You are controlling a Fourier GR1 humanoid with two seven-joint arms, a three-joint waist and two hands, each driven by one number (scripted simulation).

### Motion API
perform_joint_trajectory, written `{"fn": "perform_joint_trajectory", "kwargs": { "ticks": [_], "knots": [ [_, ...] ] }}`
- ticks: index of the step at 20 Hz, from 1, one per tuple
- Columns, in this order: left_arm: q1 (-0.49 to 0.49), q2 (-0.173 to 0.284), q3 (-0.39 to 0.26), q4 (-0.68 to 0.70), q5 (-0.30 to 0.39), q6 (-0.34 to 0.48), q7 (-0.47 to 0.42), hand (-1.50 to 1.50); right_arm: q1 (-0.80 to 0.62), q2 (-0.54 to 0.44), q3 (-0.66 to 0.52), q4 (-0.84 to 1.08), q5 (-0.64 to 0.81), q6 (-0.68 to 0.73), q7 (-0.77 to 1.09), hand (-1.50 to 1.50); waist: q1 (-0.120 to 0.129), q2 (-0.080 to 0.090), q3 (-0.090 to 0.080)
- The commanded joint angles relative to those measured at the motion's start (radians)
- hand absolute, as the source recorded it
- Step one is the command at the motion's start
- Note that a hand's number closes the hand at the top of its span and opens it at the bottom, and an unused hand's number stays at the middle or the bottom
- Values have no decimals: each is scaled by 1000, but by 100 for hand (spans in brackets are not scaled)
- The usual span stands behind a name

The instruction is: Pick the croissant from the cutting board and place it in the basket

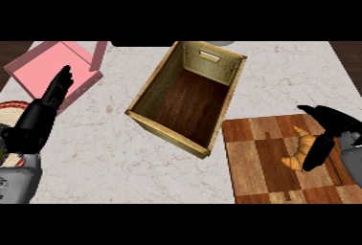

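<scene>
A golden croissant point(299, 149) lies on the checkered wooden cutting board point(258, 162) at the lower right. My right hand point(331, 125) comes in from the right edge, right over the croissant. One finger stretches out past the croissant's far tip, and another dark finger point(317, 153) runs down along its right side, touching or nearly touching it. The hand is open and the croissant rests on the board. The basket point(152, 122), an open wooden box with a dark floor, stands at the centre, just left of the board. My left hand point(51, 98) rests open at the left, fingers up.
A pink open box point(42, 69) lies at the back left, partly behind my left hand. A round plate point(13, 111) with a red rim peeks in at the left edge. Bare marble counter point(99, 158) spreads between my left arm and the basket.
</scene>
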Motion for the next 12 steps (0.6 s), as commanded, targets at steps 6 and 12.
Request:
{"fn": "perform_joint_trajectory", "kwargs": {
  "ticks": [6, 12],
  "knots": [
    [-17, -48, 14, -71, -57, -8, 67, 0, 62, 77, -36, 36, 137, 2, -95, -150, 1, 0, 0],
    [27, -57, 65, 26, -57, -57, -49, 0, 124, 84, -98, 22, 193, 5, -109, -150, -1, 0, 0]
  ]
}}
